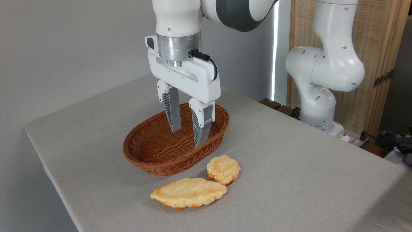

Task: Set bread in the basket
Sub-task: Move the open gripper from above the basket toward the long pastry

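- Nearest the camera, the braided loaf (189,192) lies flat on the worktop (289,167), untouched, at about 5 o'clock from the basket and just outside its near rim.
- Just behind the loaf's right end, at roughly 1 o'clock from it, sits a small round bun (223,169); the two look to be touching or nearly so.
- Further back, the oval wicker basket (148,154) stands empty on the cloth, its long axis running from 7 o'clock to 1 o'clock.
- Above the basket's far half hangs the claw (188,137), fingers pointing down, fully parted and holding nothing; the tips are well above the rim.
- Beyond, at 2 o'clock, the arm's base (322,106) stands at the worktop's far edge.
- Risks, as I judge them: the loaf is low and wide, so the present gap may not span it, and the fingers could press on its top instead of closing on its sides.
- A descent close to its right end could knock the bun, or pick up the wrong piece.
- Gripped off-centre, so long a loaf might droop, catch the flared rim and tip the light basket.
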You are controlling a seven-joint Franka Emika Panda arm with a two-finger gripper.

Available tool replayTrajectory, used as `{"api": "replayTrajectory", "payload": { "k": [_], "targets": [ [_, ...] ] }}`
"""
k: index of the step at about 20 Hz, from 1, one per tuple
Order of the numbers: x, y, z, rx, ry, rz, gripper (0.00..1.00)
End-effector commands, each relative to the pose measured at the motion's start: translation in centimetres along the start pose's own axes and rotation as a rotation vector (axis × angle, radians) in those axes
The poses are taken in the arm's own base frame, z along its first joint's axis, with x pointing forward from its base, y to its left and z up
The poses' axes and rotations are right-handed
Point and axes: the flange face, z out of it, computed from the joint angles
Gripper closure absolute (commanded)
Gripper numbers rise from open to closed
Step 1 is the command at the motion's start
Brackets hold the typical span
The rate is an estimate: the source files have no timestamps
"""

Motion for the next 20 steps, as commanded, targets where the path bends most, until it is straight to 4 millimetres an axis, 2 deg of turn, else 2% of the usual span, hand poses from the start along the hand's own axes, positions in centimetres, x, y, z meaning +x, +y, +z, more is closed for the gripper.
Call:
{"api": "replayTrajectory", "payload": {
  "k": [1,10,15,17,20],
  "targets": [
    [-0.3,-0.4,-0.4,-0.012,0.012,0.007,0.00],
    [-0.7,-0.6,-0.6,-0.010,0.015,0.006,0.00],
    [-0.8,-0.6,-0.4,-0.010,0.009,0.157,0.00],
    [-1.0,-0.7,0.2,-0.017,0.000,0.240,0.00],
    [-3.6,-2.2,2.5,-0.050,-0.016,0.366,0.00]
  ]
}}
